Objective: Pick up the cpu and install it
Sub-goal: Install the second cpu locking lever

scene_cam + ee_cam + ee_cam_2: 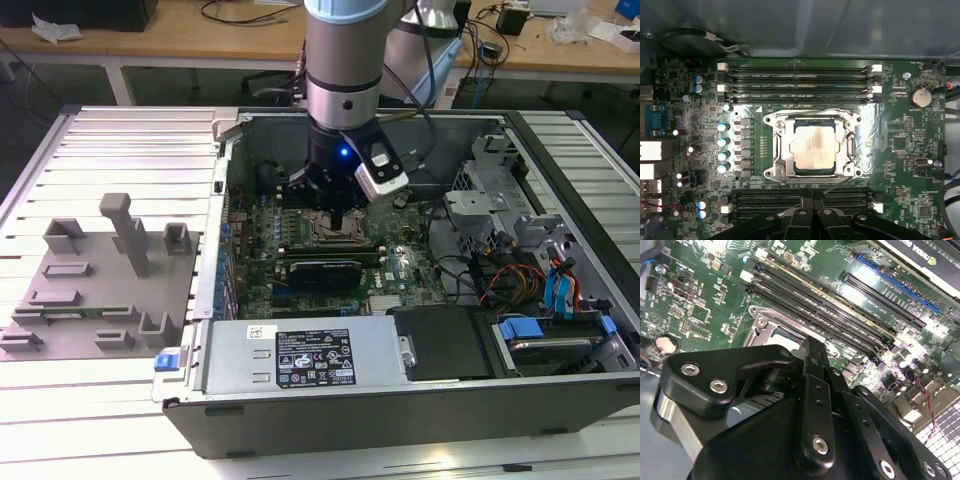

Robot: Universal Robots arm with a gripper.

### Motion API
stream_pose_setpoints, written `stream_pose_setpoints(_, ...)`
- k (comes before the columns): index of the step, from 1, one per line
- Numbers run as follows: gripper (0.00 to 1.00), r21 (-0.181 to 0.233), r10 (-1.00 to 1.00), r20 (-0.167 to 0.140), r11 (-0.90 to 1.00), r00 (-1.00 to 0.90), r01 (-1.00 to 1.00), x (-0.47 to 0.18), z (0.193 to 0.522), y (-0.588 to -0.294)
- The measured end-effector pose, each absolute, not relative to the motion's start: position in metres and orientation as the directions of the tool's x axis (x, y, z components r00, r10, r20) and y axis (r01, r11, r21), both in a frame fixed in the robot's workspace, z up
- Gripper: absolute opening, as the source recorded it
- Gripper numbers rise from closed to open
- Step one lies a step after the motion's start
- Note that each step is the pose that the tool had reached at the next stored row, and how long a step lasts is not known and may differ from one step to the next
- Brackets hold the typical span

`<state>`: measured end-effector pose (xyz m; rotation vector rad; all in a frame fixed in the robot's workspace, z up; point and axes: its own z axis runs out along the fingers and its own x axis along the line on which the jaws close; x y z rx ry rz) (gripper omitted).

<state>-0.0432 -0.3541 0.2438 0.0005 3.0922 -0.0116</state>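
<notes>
Ribbed metal table carries an open computer case lying on its side, interior facing up. On the exterior view's left of the case, a grey fixture plate with upright blocks rests on the table.

Inside the case: green motherboard across the middle; silver power supply along the near edge; drive bays with blue tabs and a cable bundle at the exterior view's right. A long dark expansion card sits just in front of the socket in the exterior view.

Arm comes straight down into the case, a blue light lit on the wrist. Pincer hangs just above the socket area, its black linkage filling the near edge of both wrist views. Fingers look drawn together, nothing visible between them; the tips themselves are hidden, so cannot tell for certain.

Socket frame, silver metal with corner screws, sits between two banks of black memory slots. Its bracket lies around the chip.

Cpu: silvery square top, lying flat and square inside the socket frame, seated within the bracket opening. Pincer is apart from it, not touching, in the first wrist view.
</notes>
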Motion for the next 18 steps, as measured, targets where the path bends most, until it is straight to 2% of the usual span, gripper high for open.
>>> stream_pose_setpoints(18,0.11,-0.007,-0.034,-0.05,0.999,-0.998,-0.034,-0.058,0.231,-0.364)
